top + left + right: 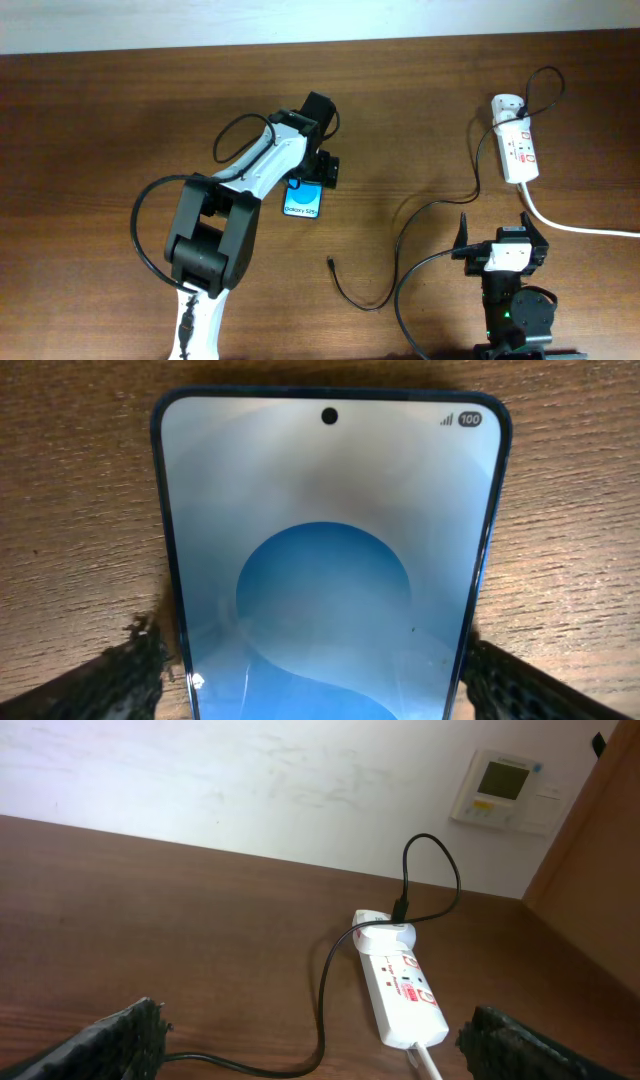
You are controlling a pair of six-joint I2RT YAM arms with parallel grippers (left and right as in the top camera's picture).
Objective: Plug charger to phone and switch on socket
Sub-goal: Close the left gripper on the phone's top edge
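Note:
The phone (303, 203) lies on the table with its blue screen up, and it fills the left wrist view (330, 560). My left gripper (312, 178) straddles it, and its open fingers (315, 665) sit just outside both long edges. The charger cable (400, 232) runs from a white adapter (505, 105) plugged into the socket (518, 150), loops across the table and ends in a loose tip (330, 262) below and right of the phone. My right gripper (497, 232) is open and empty near its base. In the right wrist view (315, 1040) it faces the socket (405, 995) and the cable (325, 990).
The socket's thick white cord (575, 228) runs off to the right edge. A wall with a thermostat panel (505, 788) stands behind the table's far edge. Bare wooden tabletop (100, 120) lies left of the left arm.

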